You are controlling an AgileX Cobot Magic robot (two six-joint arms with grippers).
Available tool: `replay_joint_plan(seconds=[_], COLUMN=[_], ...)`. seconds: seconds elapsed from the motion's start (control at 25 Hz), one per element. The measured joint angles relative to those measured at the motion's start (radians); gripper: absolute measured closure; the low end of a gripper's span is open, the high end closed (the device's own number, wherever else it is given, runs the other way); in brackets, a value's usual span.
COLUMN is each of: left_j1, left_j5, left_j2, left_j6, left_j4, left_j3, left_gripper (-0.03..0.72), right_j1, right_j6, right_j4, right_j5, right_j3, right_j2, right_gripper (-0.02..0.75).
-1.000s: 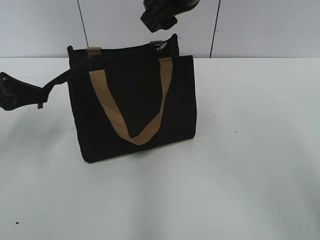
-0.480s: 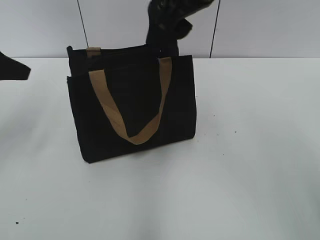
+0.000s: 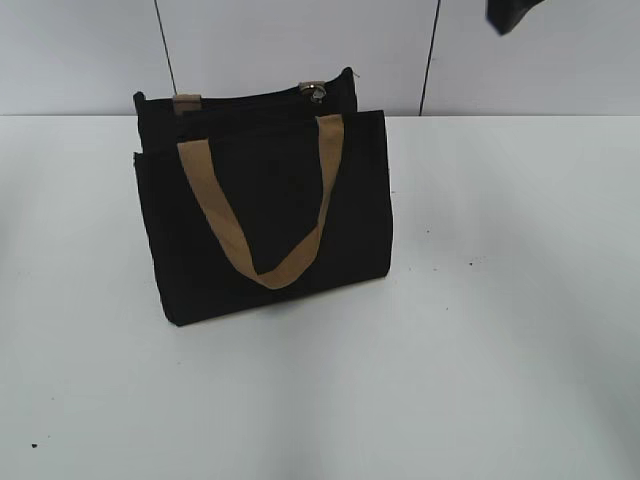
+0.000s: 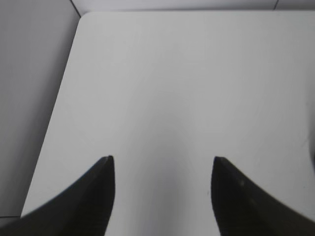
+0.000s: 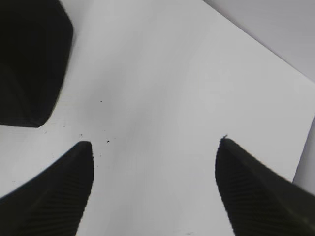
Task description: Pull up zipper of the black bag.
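Note:
The black bag (image 3: 265, 210) stands upright on the white table (image 3: 480, 330), its tan handle (image 3: 225, 225) hanging down its front. The zipper line (image 3: 250, 98) runs along its top edge, with the small silver pull (image 3: 316, 91) near the right end. A corner of the bag also shows in the right wrist view (image 5: 29, 64), at the upper left. My right gripper (image 5: 153, 147) is open and empty above bare table; part of its arm (image 3: 510, 12) shows at the top right of the exterior view. My left gripper (image 4: 161, 160) is open and empty over bare table, out of the exterior view.
The table's left edge (image 4: 54, 108) and far left corner show in the left wrist view. Its right edge (image 5: 300, 157) shows in the right wrist view. A grey panelled wall (image 3: 500, 60) stands behind the table. Small dark specks (image 5: 102, 102) lie on the table near the bag.
The left gripper let go of the bag's left end and withdrew out of the exterior view. The right arm lifted off the zipper pull and moved up and right to the frame corner.

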Motion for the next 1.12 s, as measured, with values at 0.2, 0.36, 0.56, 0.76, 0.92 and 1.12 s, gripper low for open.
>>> replay_joint_plan(seconds=[0.2, 0.36, 0.56, 0.76, 0.92, 1.12], left_j1=[-0.001, -0.001, -0.001, -0.001, -0.001, -0.001], left_j5=[-0.046, 0.017, 0.17, 0.305, 0.412, 0.448], left_j2=[-0.259, -0.486, -0.788, -1.032, -1.168, -1.29], left_j6=[0.017, 0.027, 0.038, 0.051, 0.064, 0.1], left_j4=[-0.066, -0.064, -0.133, -0.151, -0.152, -0.203], left_j3=[0.18, 0.316, 0.418, 0.504, 0.537, 0.591], left_gripper=[0.216, 0.216, 0.216, 0.217, 0.218, 0.218], right_j1=[-0.116, -0.136, -0.138, -0.138, -0.138, -0.138], right_j6=[0.032, 0.061, 0.066, 0.066, 0.065, 0.065], right_j4=[0.068, 0.106, 0.171, 0.191, 0.228, 0.264], right_j5=[-0.099, -0.234, -0.301, -0.312, -0.312, -0.309], right_j3=[0.226, 0.536, 0.842, 1.067, 1.192, 1.264], right_j2=[-0.229, -0.502, -0.817, -1.095, -1.263, -1.394], right_gripper=[0.151, 0.151, 0.151, 0.151, 0.151, 0.151])
